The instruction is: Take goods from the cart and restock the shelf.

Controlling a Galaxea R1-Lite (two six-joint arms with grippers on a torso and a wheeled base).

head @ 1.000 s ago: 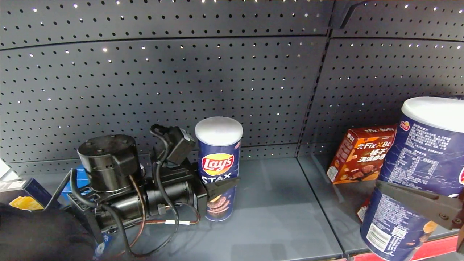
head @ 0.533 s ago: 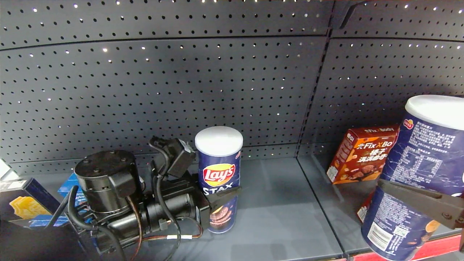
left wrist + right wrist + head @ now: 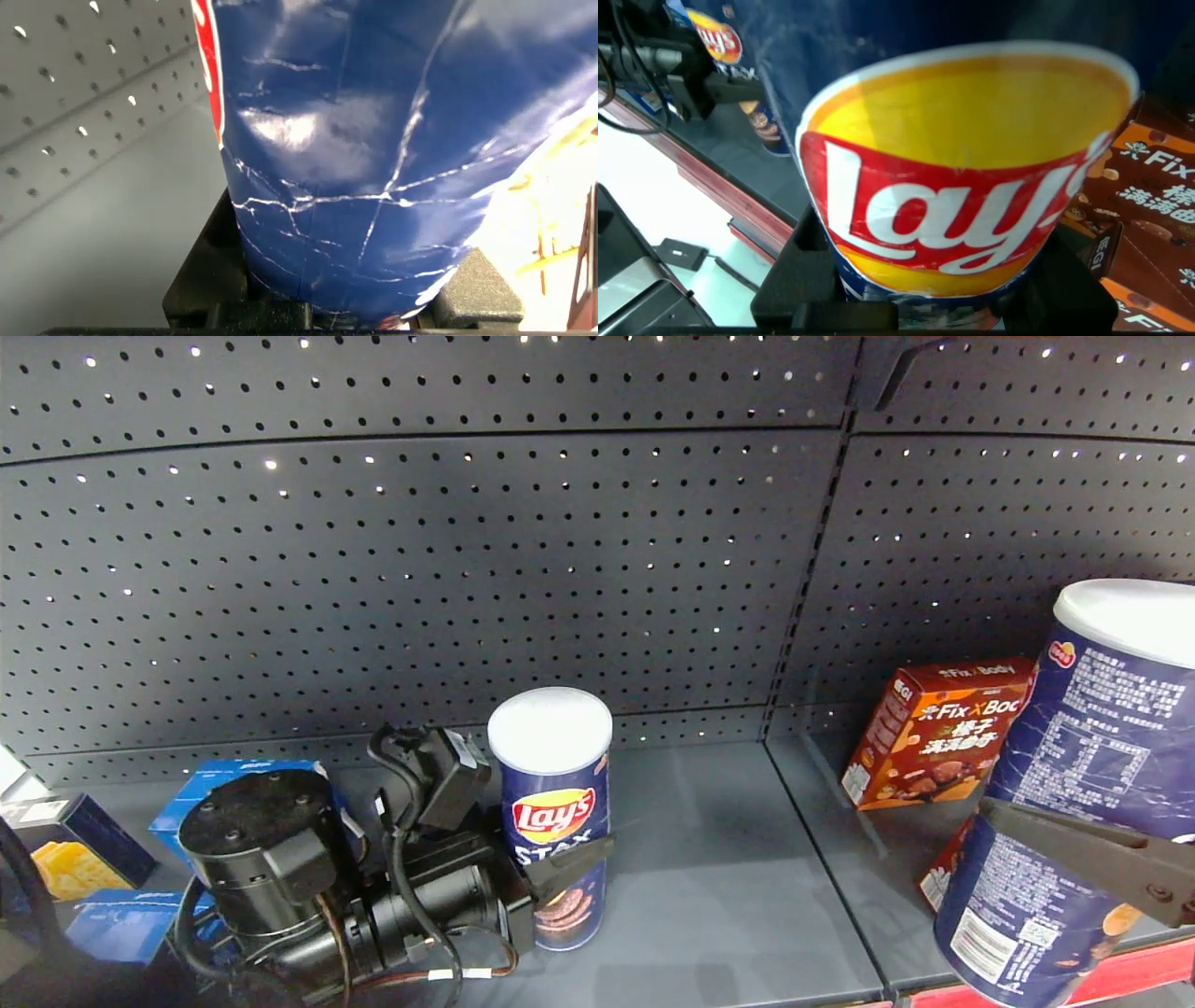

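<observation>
While the head view shows the white-lidded blue cylindrical crisp can (image 3: 551, 775) upright at the grey metal shelf (image 3: 709, 896), pinched by the left gripper (image 3: 565, 859), the left wrist view adds its crinkled wall. The right gripper (image 3: 1027, 840) clamps a second blue crisp can (image 3: 1092, 784), raised near a brown cardboard box (image 3: 934, 737); the right wrist view shows that can's red-and-yellow front.

1. Left can (image 3: 553, 803), held in the left gripper (image 3: 565, 859): round red-and-yellow logo with white lettering under it, just above the jaw.
2. Right can (image 3: 1074, 756), held in the right gripper (image 3: 1046, 831): small logo by the lid, fine white print above the jaw, barcode below, all too small to read.
3. Box (image 3: 943, 733) behind the right gripper: pale lettering in two scripts.
</observation>
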